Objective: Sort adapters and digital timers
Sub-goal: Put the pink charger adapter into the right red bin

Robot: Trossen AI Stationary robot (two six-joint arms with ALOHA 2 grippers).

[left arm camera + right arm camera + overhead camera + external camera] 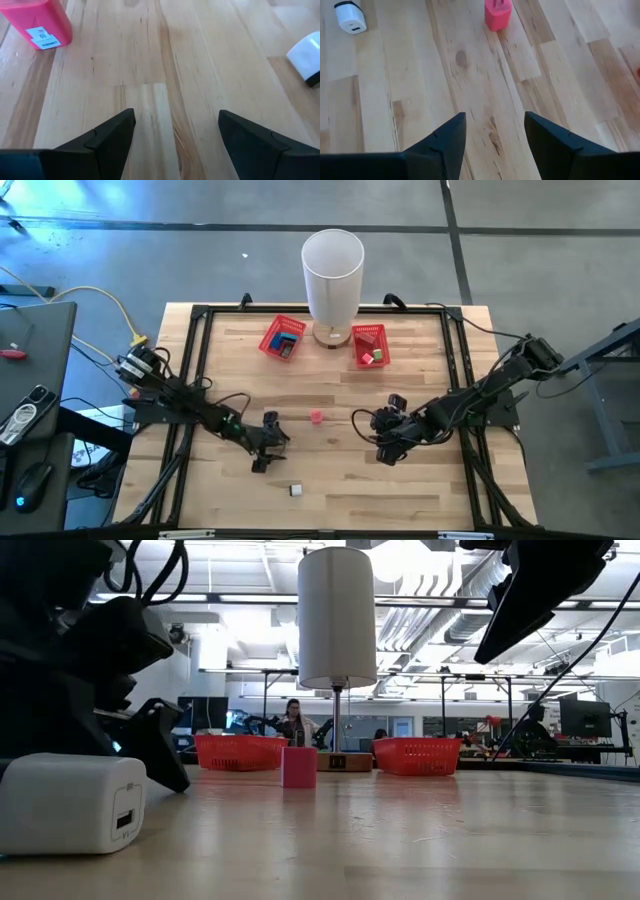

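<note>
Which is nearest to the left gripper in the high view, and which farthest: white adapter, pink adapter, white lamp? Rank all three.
From the left gripper:
1. White adapter, toward the table's front edge.
2. Pink adapter, mid-table, between the arms; close to the first.
3. White lamp, at the far edge.

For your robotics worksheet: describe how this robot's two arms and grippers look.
Both arms are dark, jointed and slim, with cables along them. The left arm shows a small green light. Each gripper, left and right, has two plain black wedge-shaped fingers.
</note>
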